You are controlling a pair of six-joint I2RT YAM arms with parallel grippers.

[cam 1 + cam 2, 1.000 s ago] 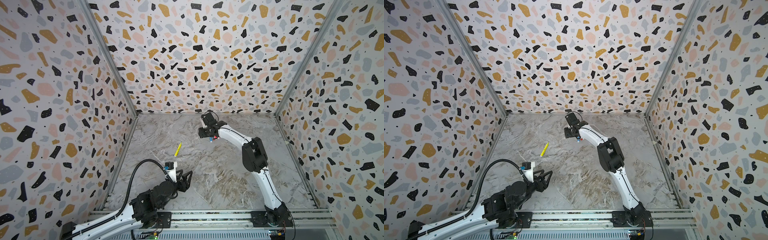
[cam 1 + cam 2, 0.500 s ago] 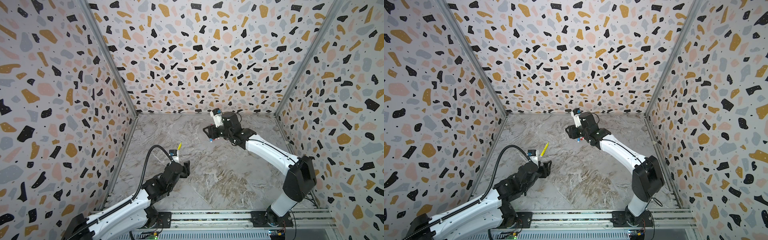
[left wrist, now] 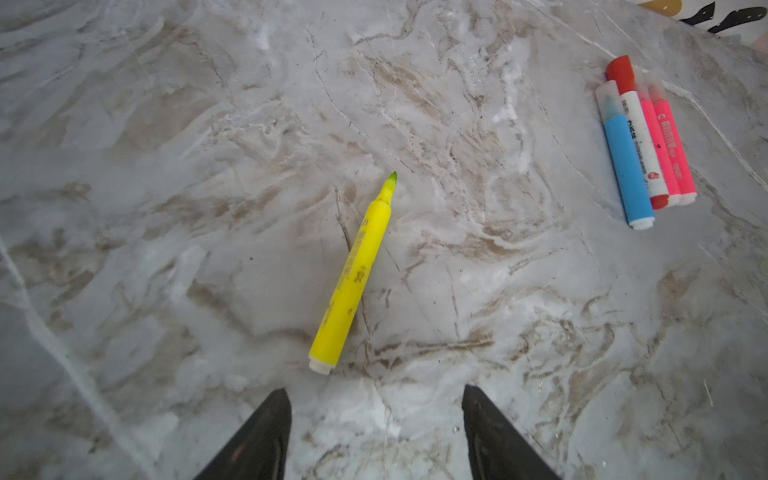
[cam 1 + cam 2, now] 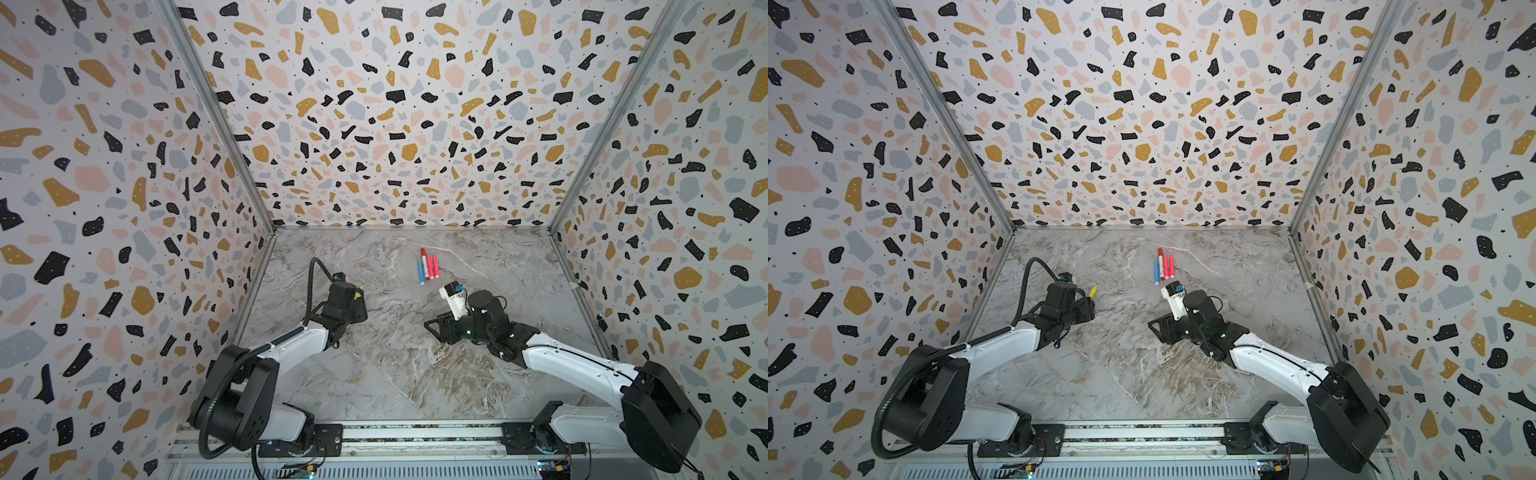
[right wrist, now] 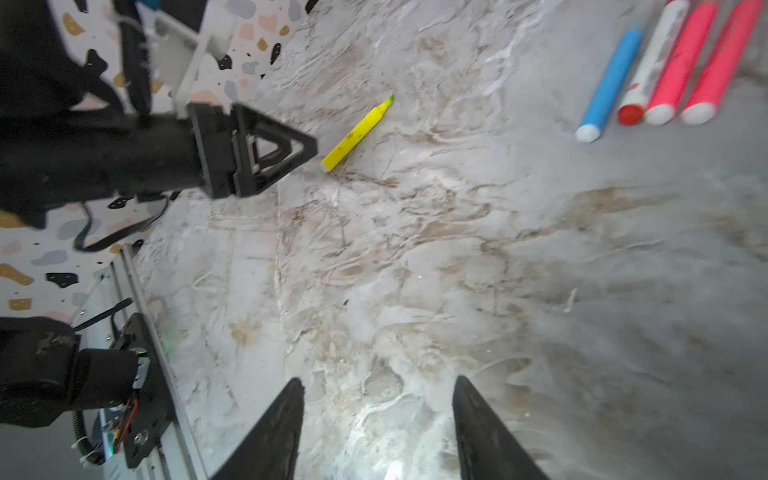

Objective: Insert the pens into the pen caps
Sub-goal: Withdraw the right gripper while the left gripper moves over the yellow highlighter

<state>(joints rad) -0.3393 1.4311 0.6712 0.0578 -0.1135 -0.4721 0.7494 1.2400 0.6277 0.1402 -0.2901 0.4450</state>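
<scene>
A yellow pen [image 3: 353, 274] lies on the marble floor with its tip bare. My left gripper [image 3: 376, 390] stands open just short of its blunt end; in both top views it [image 4: 360, 309] [image 4: 1089, 311] covers most of that pen [image 4: 1093, 291]. At the back centre a blue pen [image 4: 419, 272], a white pen with red ends [image 4: 424, 266] and two pink pens [image 4: 432, 266] lie side by side. A red pen cap [image 3: 621, 72] sits on the white pen [image 3: 642, 141]; the blue pen [image 3: 625, 166] wears a clear cap. My right gripper [image 4: 432, 326] [image 5: 378, 382] hangs open and empty, nearer the front than the row.
Speckled walls [image 4: 124, 249] close in the left, back and right of the floor. A metal rail [image 4: 415, 432] with both arm bases runs along the front edge. The left arm's black cable [image 4: 313, 282] loops above its wrist.
The right gripper has drawn back from the row of pens toward the front, uncovering them. The left gripper has moved toward the back, up to the yellow pen.
</scene>
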